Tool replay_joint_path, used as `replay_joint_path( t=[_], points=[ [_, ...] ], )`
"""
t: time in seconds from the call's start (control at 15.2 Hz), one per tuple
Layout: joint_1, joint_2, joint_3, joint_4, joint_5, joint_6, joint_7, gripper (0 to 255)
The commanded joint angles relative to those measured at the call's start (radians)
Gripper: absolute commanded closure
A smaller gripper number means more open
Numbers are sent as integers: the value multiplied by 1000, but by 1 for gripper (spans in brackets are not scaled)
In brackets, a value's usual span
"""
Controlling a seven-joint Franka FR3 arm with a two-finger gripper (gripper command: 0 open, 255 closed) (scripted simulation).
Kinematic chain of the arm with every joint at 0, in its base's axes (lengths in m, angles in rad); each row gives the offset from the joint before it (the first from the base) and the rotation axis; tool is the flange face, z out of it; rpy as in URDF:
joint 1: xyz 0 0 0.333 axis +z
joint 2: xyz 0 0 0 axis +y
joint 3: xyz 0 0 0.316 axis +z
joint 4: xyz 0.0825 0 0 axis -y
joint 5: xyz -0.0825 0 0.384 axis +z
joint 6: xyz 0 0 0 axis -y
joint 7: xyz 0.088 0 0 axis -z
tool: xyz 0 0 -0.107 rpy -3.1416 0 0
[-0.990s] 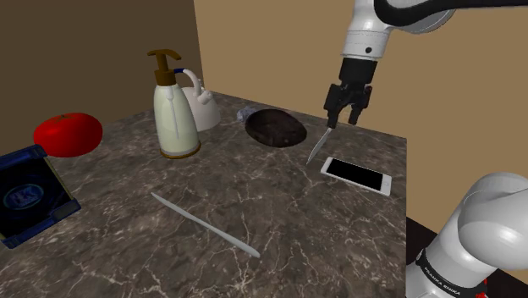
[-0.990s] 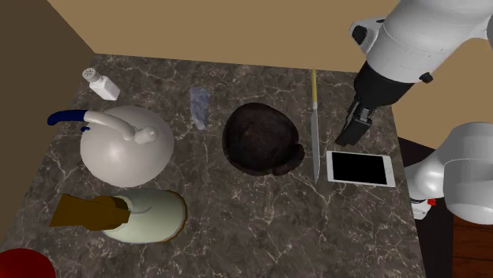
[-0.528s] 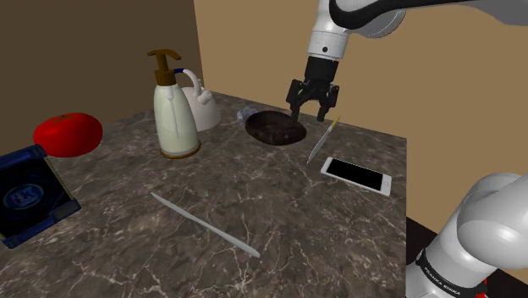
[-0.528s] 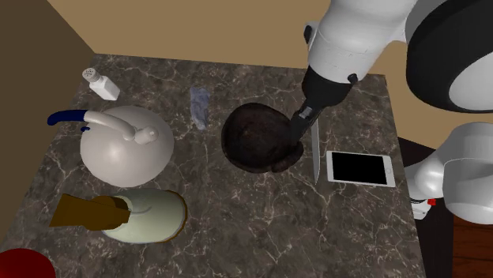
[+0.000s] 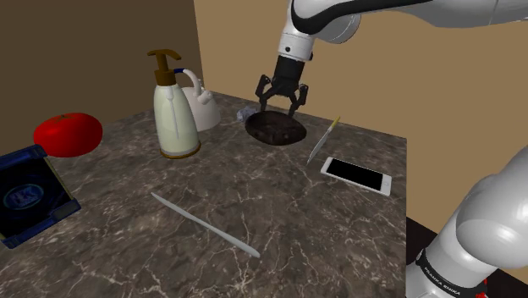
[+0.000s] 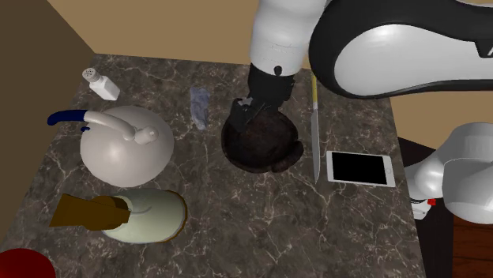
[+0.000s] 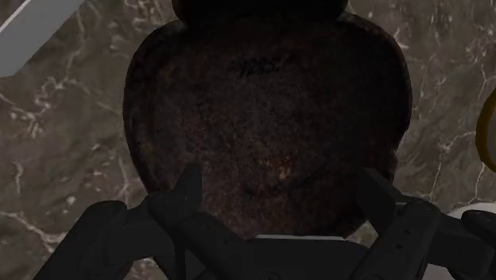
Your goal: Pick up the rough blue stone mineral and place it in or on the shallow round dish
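Gripper (image 5: pixel 280 108): one, fingers spread apart, empty, above the dish.
Dish (image 6: pixel 265 150): one, dark, round.
Stone (image 6: pixel 199 107): one, bluish, on the table between dish and kettle (image 6: pixel 126 146).
Knife (image 6: pixel 315 126): one, yellow-handled, beside the dish.
Phone (image 6: pixel 360 168): one.

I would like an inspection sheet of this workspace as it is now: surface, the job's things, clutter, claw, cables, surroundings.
Surface: dark marbled tabletop.
Job's things: pale blue stone lies on the table beside the dark round dish, apart from it; the dish holds nothing.
Clutter: white kettle, soap dispenser, shaker, red round thing, blue box, knife, phone, thin grey rod.
Claw: claw open, empty, above the dish, not over the stone.
Cables: nothing seen.
Surroundings: tan wall, brown wall.
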Motion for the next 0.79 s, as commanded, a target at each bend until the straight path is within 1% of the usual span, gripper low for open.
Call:
replay_joint_path(
  t=[0.0, 0.26, 0.53, 0.73],
  points=[
    [-4, 78, 3, 72, -3, 22, 46, 0],
    [-5, 220, 3, 222, -12, 46, 140, 0],
    [-1, 358, -5, 383, -23, 51, 224, 0],
    [5, 365, -3, 356, -22, 88, 223, 0]
  ],
)
